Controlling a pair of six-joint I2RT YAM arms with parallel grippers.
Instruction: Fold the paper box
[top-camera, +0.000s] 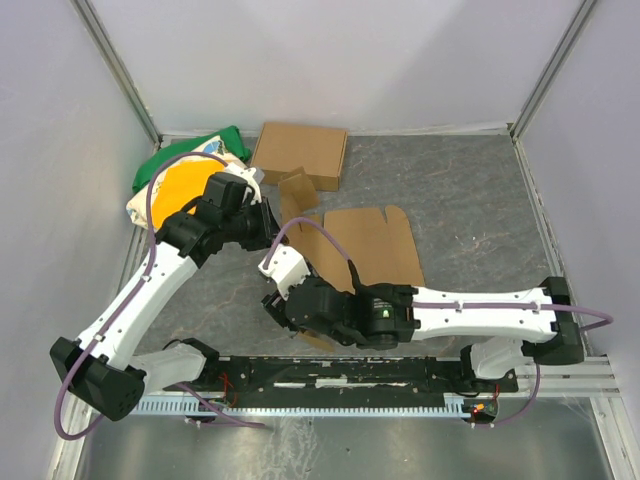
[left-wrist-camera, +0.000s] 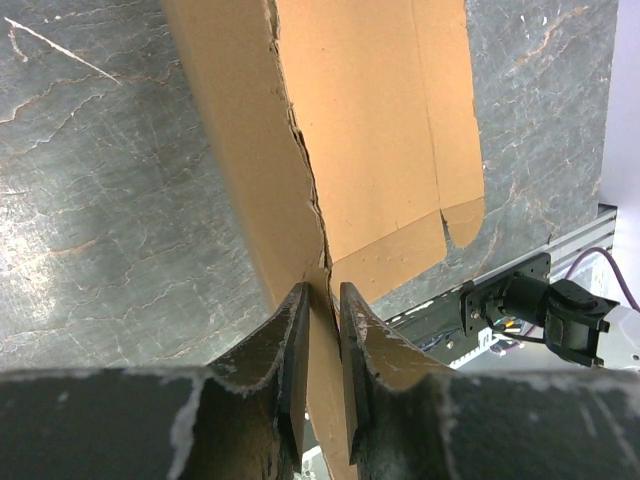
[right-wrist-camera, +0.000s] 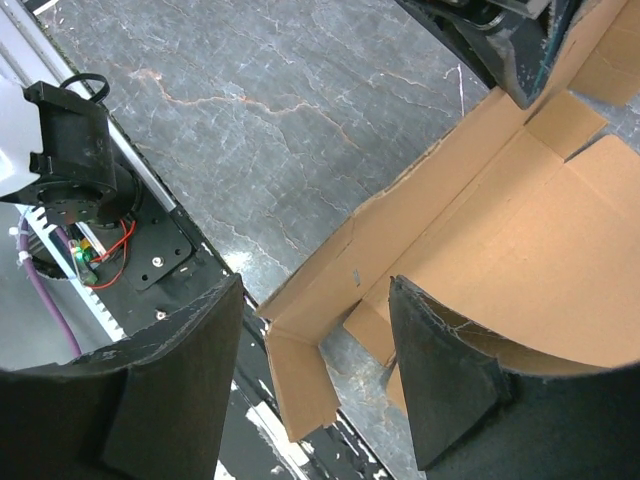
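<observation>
The paper box (top-camera: 375, 245) lies partly folded as a brown cardboard sheet on the grey table, mid-view from the top. My left gripper (top-camera: 270, 235) is at its left side, shut on a raised side wall. In the left wrist view the cardboard wall (left-wrist-camera: 240, 130) runs up between the fingertips of the left gripper (left-wrist-camera: 322, 292). My right gripper (top-camera: 283, 300) sits at the sheet's near left corner. In the right wrist view the right gripper (right-wrist-camera: 315, 290) is open, and the box's (right-wrist-camera: 520, 230) folded wall and a bent corner flap (right-wrist-camera: 305, 385) lie in its gap, untouched.
A ready-made brown box (top-camera: 300, 152) rests at the back of the table. A green, yellow and white bag (top-camera: 185, 180) lies at the back left, under the left arm. The black mounting rail (top-camera: 340, 375) runs along the near edge. Pale walls enclose the table.
</observation>
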